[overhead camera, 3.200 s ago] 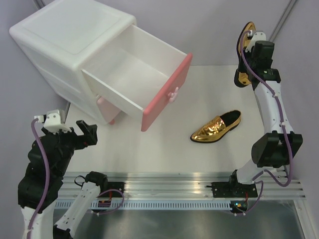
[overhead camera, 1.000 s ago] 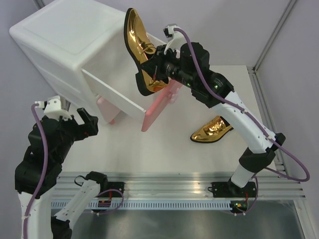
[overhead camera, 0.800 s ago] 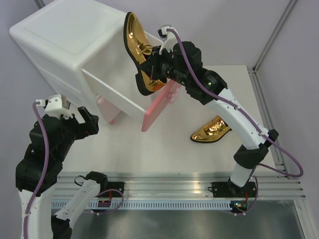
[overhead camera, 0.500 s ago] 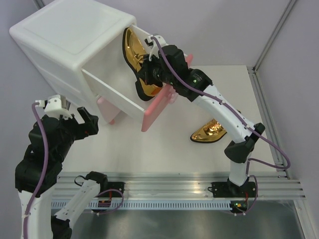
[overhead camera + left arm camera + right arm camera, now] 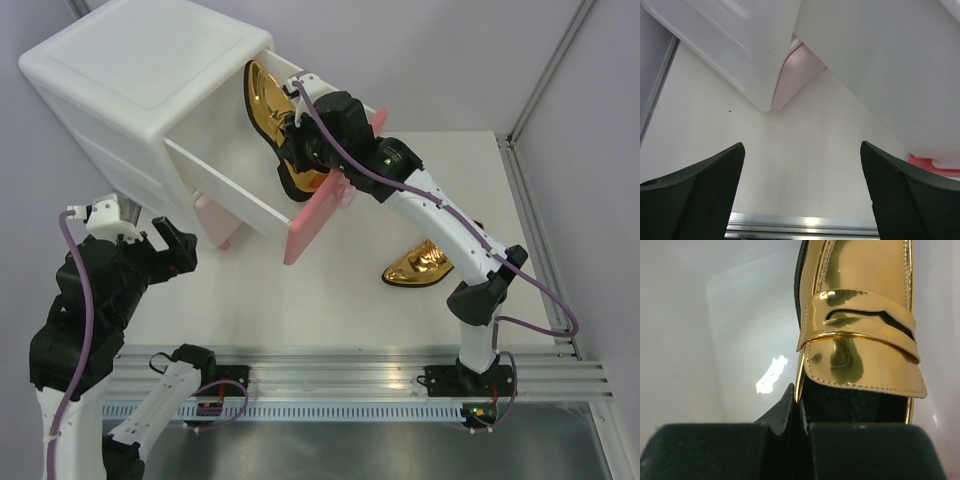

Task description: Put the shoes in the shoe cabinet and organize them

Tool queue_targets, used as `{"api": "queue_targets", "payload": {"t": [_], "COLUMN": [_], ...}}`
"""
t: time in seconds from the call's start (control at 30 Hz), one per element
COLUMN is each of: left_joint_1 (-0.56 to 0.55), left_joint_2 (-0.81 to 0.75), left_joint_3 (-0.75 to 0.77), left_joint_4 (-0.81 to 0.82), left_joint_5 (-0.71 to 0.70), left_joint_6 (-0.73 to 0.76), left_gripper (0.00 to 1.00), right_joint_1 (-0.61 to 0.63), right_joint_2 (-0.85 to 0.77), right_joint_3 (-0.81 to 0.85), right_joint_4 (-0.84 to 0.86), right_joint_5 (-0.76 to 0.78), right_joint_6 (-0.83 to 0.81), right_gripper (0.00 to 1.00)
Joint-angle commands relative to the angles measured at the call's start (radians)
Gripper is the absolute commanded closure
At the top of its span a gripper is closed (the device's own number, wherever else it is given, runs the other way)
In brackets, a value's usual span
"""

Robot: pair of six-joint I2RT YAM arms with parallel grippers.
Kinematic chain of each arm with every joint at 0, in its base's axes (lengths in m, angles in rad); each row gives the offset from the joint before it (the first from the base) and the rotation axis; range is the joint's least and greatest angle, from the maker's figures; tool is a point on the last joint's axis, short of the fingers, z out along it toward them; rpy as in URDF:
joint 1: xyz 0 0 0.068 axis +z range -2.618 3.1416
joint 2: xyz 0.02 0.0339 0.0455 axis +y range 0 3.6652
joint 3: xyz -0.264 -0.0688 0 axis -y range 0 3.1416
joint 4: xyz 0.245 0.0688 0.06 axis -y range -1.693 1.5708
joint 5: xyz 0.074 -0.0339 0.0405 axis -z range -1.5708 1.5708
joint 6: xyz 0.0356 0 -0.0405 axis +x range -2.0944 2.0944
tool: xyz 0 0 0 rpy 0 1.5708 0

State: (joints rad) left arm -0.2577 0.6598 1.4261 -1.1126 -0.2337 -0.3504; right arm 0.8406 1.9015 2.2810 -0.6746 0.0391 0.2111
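Observation:
The white shoe cabinet (image 5: 130, 80) stands at the back left with its upper drawer (image 5: 240, 165) pulled out, pink front (image 5: 325, 210) toward the table middle. My right gripper (image 5: 305, 140) is shut on the side wall of a gold loafer (image 5: 270, 110) and holds it over the open drawer. In the right wrist view the gold loafer (image 5: 860, 335) hangs against the drawer's white inside (image 5: 740, 320), pinched at my right gripper (image 5: 801, 412). A second gold loafer (image 5: 418, 266) lies on the table, partly hidden by the right arm. My left gripper (image 5: 165, 250) is open and empty. The green loafers are out of view.
The lower drawer's pale pink front (image 5: 795, 77) and the cabinet's corner show in the left wrist view, with the open drawer's underside (image 5: 890, 65) above the table. An aluminium rail (image 5: 350, 370) runs along the near edge.
My right arm swung from the right side to the cabinet carrying the gold loafer, then lowered it toward the open drawer. The left arm has barely moved.

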Motion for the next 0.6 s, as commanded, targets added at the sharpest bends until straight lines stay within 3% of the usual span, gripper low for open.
{"api": "queue_targets", "payload": {"t": [0.0,0.23,0.57], "left_joint_1": [-0.003,-0.003,-0.003], "left_joint_2": [0.008,0.014,0.021], "left_joint_3": [-0.007,0.004,0.019], "left_joint_4": [0.017,0.016,0.010], "left_joint_5": [0.000,0.011,0.011], "left_joint_6": [-0.029,-0.025,-0.015], "left_gripper": [0.00,0.00,0.00], "right_joint_1": [0.002,0.000,0.000], "right_joint_2": [-0.010,-0.028,-0.041], "right_joint_3": [0.064,0.008,0.002], "right_joint_4": [0.124,0.211,0.119], "right_joint_5": [-0.014,-0.027,0.002], "right_joint_6": [-0.142,-0.445,-0.742], "right_gripper": [0.99,0.99,0.98]}}
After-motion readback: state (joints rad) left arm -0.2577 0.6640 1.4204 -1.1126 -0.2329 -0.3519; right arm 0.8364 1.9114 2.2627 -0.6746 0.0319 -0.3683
